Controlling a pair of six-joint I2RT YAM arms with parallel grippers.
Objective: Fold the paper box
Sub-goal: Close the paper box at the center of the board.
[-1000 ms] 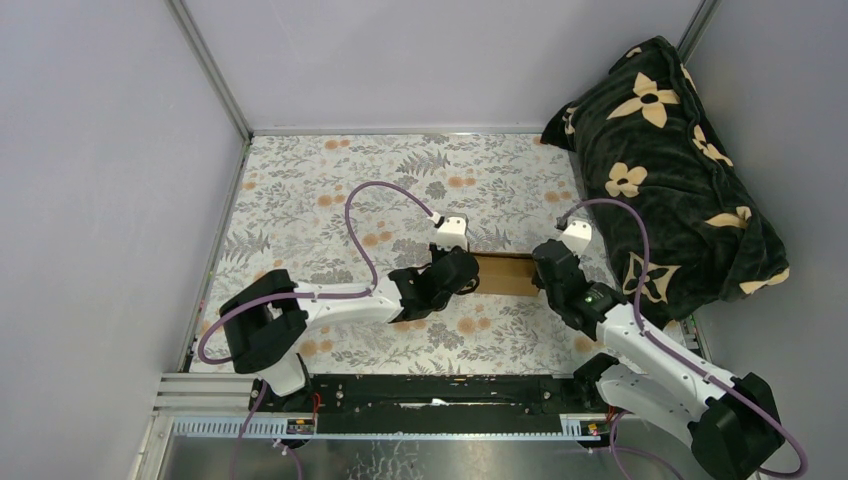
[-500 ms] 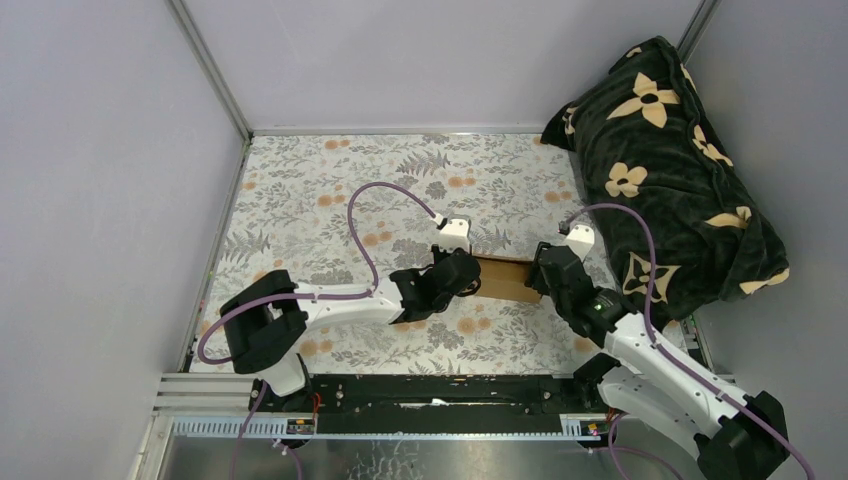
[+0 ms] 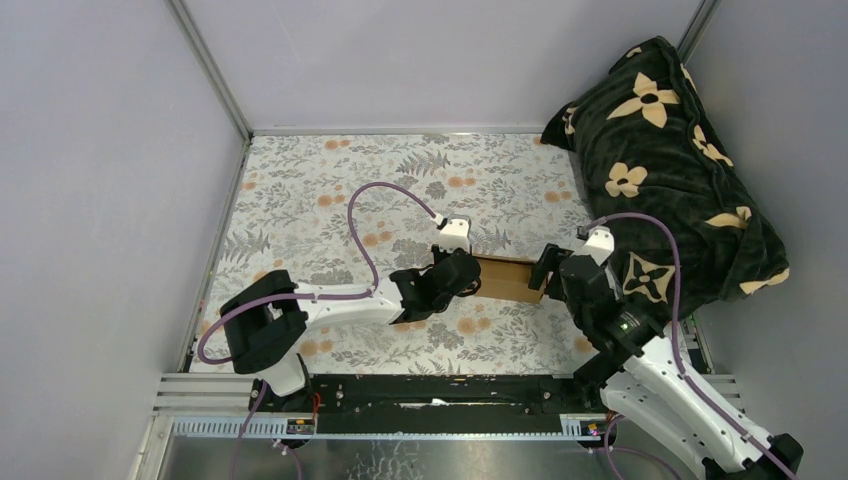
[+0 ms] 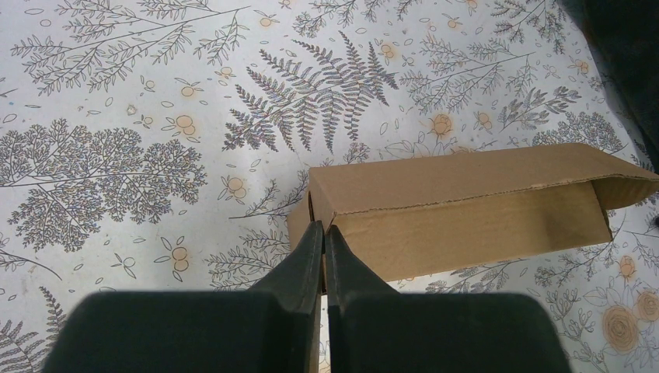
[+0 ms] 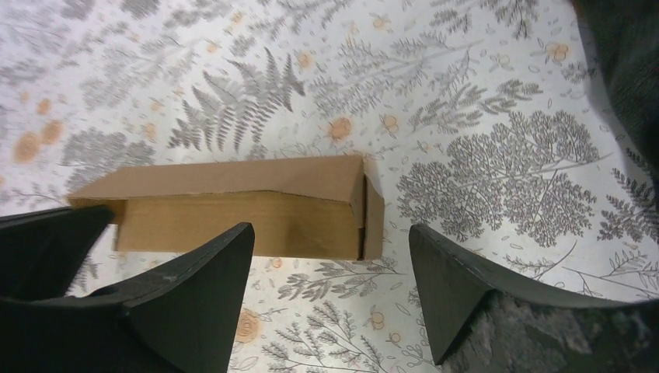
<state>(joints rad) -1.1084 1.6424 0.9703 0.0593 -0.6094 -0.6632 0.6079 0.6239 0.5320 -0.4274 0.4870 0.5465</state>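
Top external view: we see the paper box (image 3: 508, 279) lying flat on the floral tablecloth (image 3: 330, 190), right of the table's middle and between the two arms. It is a long, slim brown carton with its long side running left to right.

The left gripper (image 4: 323, 230) has its jaws pressed together. Their tips meet the short left end of the box at its upper corner, and we cannot tell whether any cardboard is nipped between them.

The right gripper (image 5: 330, 233) sits at the box's right end with its jaws spread wide. In the right wrist view, that end of the box shows in the gap between the fingers, unclamped.

A dark blanket (image 3: 670, 150) with pale flowers is heaped at the far right, well apart from the box.
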